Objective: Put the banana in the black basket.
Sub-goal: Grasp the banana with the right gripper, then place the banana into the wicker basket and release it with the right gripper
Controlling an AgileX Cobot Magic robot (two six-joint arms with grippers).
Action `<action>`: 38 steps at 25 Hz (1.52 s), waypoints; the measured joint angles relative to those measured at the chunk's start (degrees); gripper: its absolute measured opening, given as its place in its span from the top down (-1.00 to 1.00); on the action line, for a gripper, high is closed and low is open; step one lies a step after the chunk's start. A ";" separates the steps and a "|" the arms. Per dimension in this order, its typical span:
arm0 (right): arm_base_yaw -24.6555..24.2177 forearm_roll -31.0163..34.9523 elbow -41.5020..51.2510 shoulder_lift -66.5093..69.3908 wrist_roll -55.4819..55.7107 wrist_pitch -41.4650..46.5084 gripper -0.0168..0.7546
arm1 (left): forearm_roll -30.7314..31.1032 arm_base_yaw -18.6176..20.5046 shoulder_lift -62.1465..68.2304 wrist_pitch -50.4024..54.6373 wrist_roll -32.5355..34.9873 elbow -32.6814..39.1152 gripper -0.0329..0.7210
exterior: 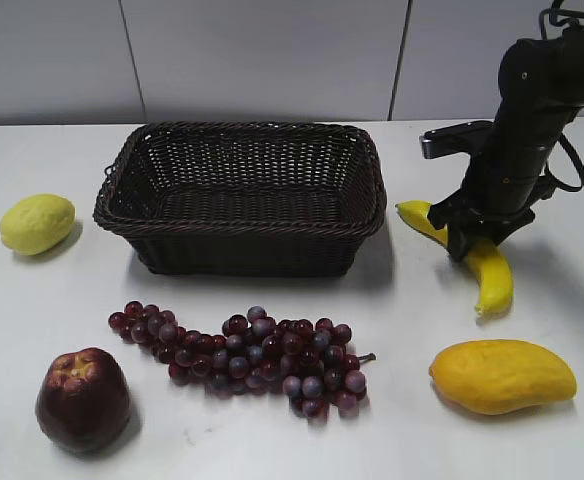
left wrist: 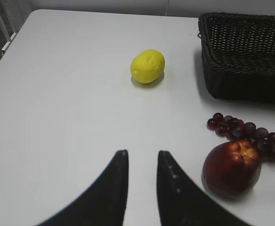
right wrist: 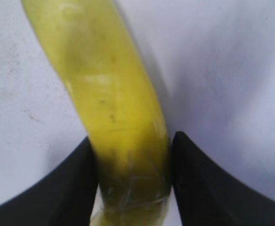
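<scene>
The yellow banana (exterior: pixel 492 275) lies on the white table just right of the black basket (exterior: pixel 237 228). My right gripper (exterior: pixel 469 240) reaches down onto the banana's middle. In the right wrist view both fingers (right wrist: pixel 130 141) press against the sides of the banana (right wrist: pixel 114 94), so it is shut on it. The banana still rests on the table. The basket is empty; its corner also shows in the left wrist view (left wrist: pixel 250 80). My left gripper (left wrist: pixel 141 153) is narrowly open and empty, over the table near the front left, out of the exterior view.
A lemon (exterior: pixel 37 223) (left wrist: pixel 147 66) lies left of the basket. A bunch of red grapes (exterior: pixel 252 355) lies in front of it. A dark red apple (exterior: pixel 82 398) (left wrist: pixel 231 168) sits front left, and a mango (exterior: pixel 502 375) front right.
</scene>
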 joint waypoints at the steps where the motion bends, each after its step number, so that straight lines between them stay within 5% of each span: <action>1: 0.00 0.06 0.00 0.00 0.00 0.05 0.04 | 0.00 0.00 0.00 0.00 0.00 0.00 0.37; 9: 0.00 0.06 -3.17 0.00 0.00 5.29 0.06 | 0.00 0.00 0.00 0.00 0.00 0.00 0.37; 21: 0.83 3.53 -25.74 -4.60 -0.12 18.69 0.06 | 0.00 0.00 0.00 0.00 0.00 0.00 0.37; 38: 18.69 7.40 -32.36 -0.44 -6.55 7.83 0.06 | 0.00 0.00 0.00 0.00 0.00 0.00 0.37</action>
